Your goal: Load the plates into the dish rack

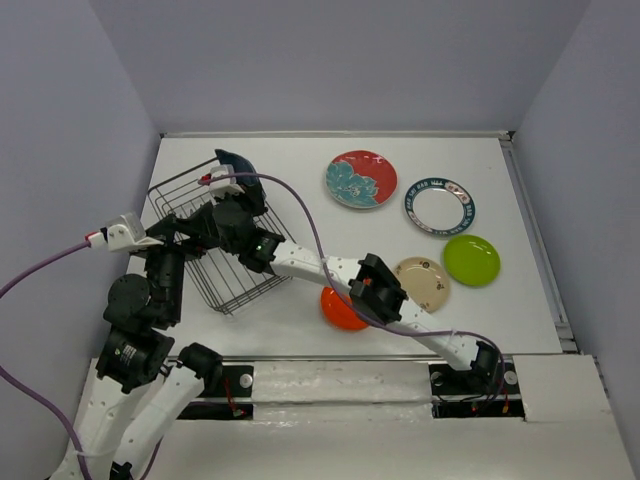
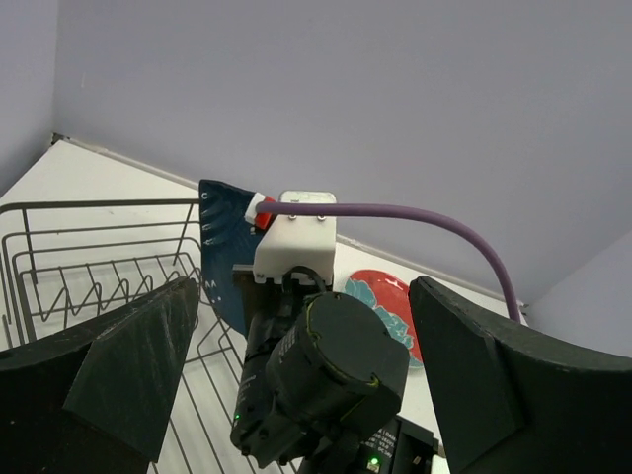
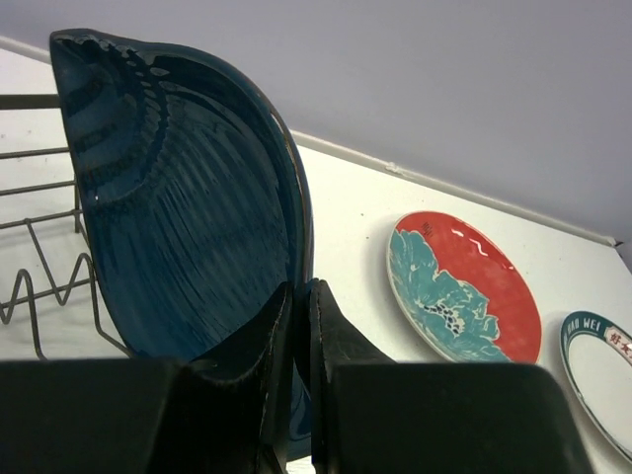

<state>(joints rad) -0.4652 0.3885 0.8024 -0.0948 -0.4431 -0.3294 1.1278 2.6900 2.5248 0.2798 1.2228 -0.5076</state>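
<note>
My right gripper [image 3: 302, 291] is shut on the rim of the dark blue teardrop plate [image 3: 178, 217] and holds it upright over the far part of the dish rack [image 1: 215, 245]. In the top view the blue plate [image 1: 238, 168] stands above the rack's back rim, with the right gripper [image 1: 232, 200] just below it. My left gripper [image 1: 185, 232] is open and empty over the rack's left side. In the left wrist view its wide-open fingers [image 2: 128, 365] frame the right wrist, the blue plate [image 2: 222, 247] and the rack [image 2: 89, 267].
On the table to the right lie the red plate with teal flowers [image 1: 361, 179], the teal-rimmed white plate [image 1: 440, 206], the lime green plate [image 1: 471, 260], the speckled beige plate [image 1: 422, 283] and the orange plate [image 1: 340, 308], partly under the right arm.
</note>
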